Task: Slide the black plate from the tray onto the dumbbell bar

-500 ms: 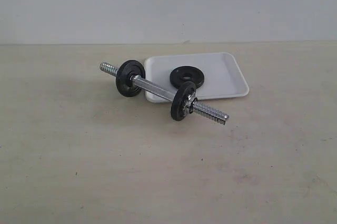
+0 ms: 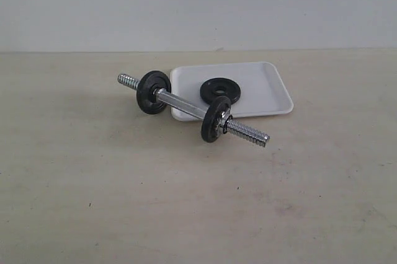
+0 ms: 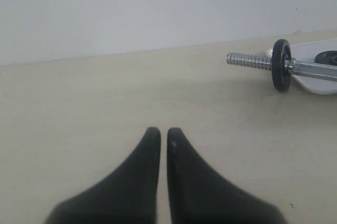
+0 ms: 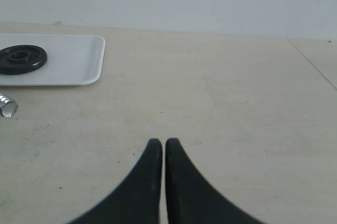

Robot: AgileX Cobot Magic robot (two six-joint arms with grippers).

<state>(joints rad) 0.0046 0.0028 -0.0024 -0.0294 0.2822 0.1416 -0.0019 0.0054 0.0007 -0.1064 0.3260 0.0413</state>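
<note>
Change: I saw none. The plate, tray and bar lay just as they had a moment earlier, so I judged the task not yet begun.
Plate [image 2: 221, 88]: lay flat in the tray [image 2: 267, 93], toward its front-left part, untouched.
Bar [image 2: 186, 106]: lay on the table [image 2: 124, 202], slanting past the tray's front-left corner, with both threaded ends bare.
Fitted: left disc [image 2: 153, 92] and right disc [image 2: 216, 119] were already on the bar.
Left gripper [image 3: 164, 133]: jaws pressed together, empty, well apart from the bar.
Right gripper [image 4: 163, 143]: jaws pressed together, empty, well apart from the tray.
Obstruction: the right disc stood just in front of the plate. I judged it could crowd a grasp from that side.
</note>
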